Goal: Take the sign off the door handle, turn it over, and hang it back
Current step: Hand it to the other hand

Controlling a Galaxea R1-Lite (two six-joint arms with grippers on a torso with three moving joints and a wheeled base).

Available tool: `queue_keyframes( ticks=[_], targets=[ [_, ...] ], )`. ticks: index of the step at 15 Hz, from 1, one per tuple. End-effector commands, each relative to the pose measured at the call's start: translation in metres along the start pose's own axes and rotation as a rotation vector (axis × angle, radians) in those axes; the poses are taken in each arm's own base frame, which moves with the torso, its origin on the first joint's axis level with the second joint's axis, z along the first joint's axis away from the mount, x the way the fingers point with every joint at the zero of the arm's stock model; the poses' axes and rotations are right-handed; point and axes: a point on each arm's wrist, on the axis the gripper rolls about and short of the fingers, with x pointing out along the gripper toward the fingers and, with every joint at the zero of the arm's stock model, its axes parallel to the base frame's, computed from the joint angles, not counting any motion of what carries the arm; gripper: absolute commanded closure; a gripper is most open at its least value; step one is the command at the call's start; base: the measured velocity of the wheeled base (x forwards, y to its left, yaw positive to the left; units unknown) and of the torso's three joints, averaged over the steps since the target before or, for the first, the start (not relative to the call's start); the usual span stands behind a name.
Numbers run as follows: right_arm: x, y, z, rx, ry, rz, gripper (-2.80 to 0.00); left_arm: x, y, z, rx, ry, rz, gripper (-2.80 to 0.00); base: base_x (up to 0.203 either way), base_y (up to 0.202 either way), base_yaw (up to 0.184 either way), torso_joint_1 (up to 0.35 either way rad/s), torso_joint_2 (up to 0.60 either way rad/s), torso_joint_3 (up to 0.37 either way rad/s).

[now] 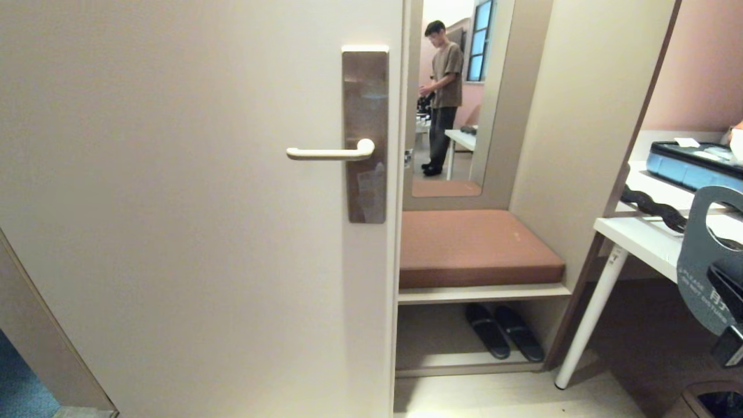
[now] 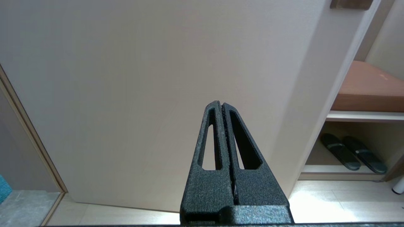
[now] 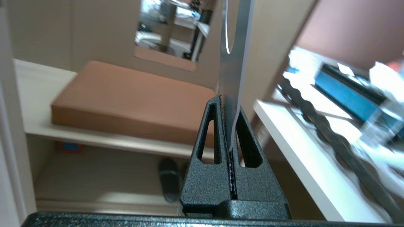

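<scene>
The cream door handle [image 1: 331, 153] juts left from its bronze plate [image 1: 365, 134] with nothing hanging on it. At the head view's right edge, far from the door, my right gripper [image 1: 732, 296] is shut on the lower end of the sign [image 1: 699, 261], blue-grey face and white text towards me, oval hole uppermost. In the right wrist view the sign [image 3: 234, 67] stands edge-on, pinched between the right gripper [image 3: 229, 108] and rising beyond its tips. My left gripper [image 2: 221, 105] is shut and empty, low in front of the door [image 2: 142, 78], outside the head view.
Right of the door edge is a bench with a brown cushion [image 1: 473, 247] and dark slippers [image 1: 504, 331] beneath. A white table [image 1: 644, 238] with a blue tray [image 1: 693, 165] and a black cable [image 1: 653, 209] stands at the right. A mirror [image 1: 455, 93] shows a person.
</scene>
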Motion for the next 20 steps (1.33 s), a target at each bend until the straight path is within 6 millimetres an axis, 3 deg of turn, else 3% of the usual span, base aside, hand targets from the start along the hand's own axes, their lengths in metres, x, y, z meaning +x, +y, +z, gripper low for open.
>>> queue_keyframes(
  ticks=[1,11,16,20],
  targets=[
    [-0.022,-0.009,0.001,0.008,-0.02,-0.052,0.0,0.0,0.0,0.0,-0.001,0.001,0.001,0.0,0.0,0.0,0.0,0.0,0.0,0.0],
    [-0.09,-0.001,-0.051,0.079,0.294,0.142,0.0,0.0,0.0,0.0,-0.001,0.001,0.001,0.0,0.0,0.0,0.0,0.0,0.0,0.0],
    [-0.113,0.002,-0.065,0.121,0.282,0.136,0.0,0.0,0.0,0.0,-0.001,0.001,0.001,0.0,0.0,0.0,0.0,0.0,0.0,0.0],
    [-0.12,0.002,-0.066,0.127,0.206,0.161,0.0,0.0,0.0,0.0,-0.001,0.001,0.001,0.0,0.0,0.0,0.0,0.0,0.0,0.0]
  ],
)
